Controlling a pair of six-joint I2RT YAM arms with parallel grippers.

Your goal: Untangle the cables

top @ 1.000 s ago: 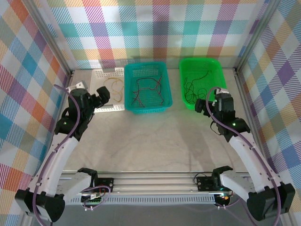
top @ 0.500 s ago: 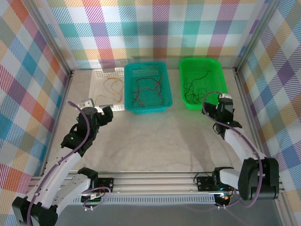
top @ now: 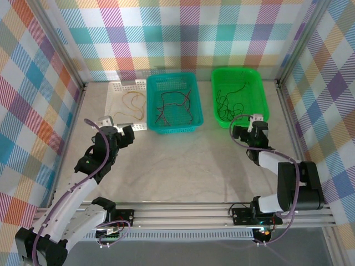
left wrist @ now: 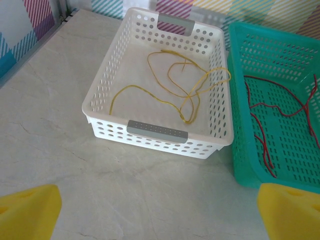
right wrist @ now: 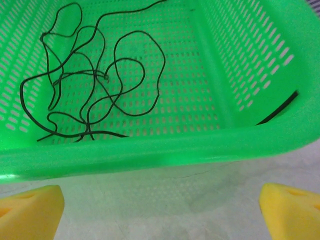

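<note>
Left gripper (top: 124, 135) is hovering over the pale marbled tabletop (top: 183, 160), near the front corner of the white perforated plastic basket (left wrist: 102, 95) with grey handle inserts. Its jaws are standing wide apart with nothing between them, and its yellow foam pads (left wrist: 27, 212) are showing at both lower corners of the left wrist view

Thin yellow-orange cables (left wrist: 186, 97) are lying in loose, overlapping loops on the white basket's floor

Teal perforated plastic basket (left wrist: 237, 100) is sitting just beside the white one, on its right. Thin red cables (left wrist: 280, 107) are lying inside it, and in the top view darker strands are lying among them; cannot tell whether they are knotted together

Right gripper (top: 247, 127) is facing the near wall of the bright green perforated plastic basket (right wrist: 150, 157), which is standing apart from the teal one. Jaws are spread wide, gripping nothing

Thin black cables (right wrist: 95, 75) are lying in crossing loops on the left part of the green basket's floor, one strand running toward the far wall
</note>
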